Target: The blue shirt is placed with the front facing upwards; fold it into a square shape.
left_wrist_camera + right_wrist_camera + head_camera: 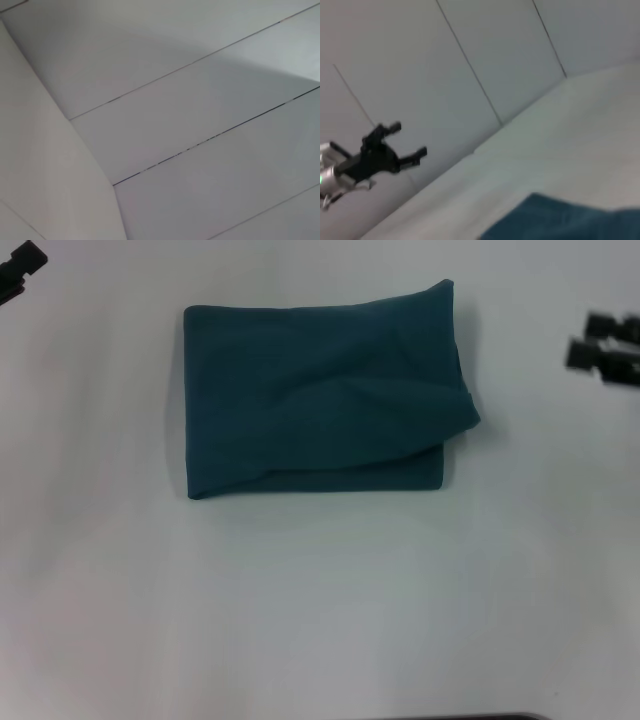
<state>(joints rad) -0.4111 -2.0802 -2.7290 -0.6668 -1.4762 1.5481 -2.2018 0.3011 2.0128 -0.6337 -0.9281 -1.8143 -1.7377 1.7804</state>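
Left tool [18,268]: sits at the far left corner of the head view, raised clear of the tabletop [320,620]. The right wrist view shows it [410,140] with its two fingers spread apart and nothing between them. It is well apart from the shirt.

Right tool [600,348]: sits at the right edge of the head view, level with the upper half of the shirt and near its right side without touching. Two dark fingers point toward the shirt; they are open. It holds nothing.

Blue shirt [320,390]: one item, lying flat on the tabletop, centred left to right and toward the far half of the surface. It is folded into a compact rectangle, long axis running left to right. The left edge is straight and square. The right edge is uneven: the top layer bulges outward past the layer beneath, and the far right corner lifts to a point. A diagonal fold line crosses the lower front. No lettering shows.

Open room: bare tabletop surrounds the shirt on all four sides, widest on the near side.
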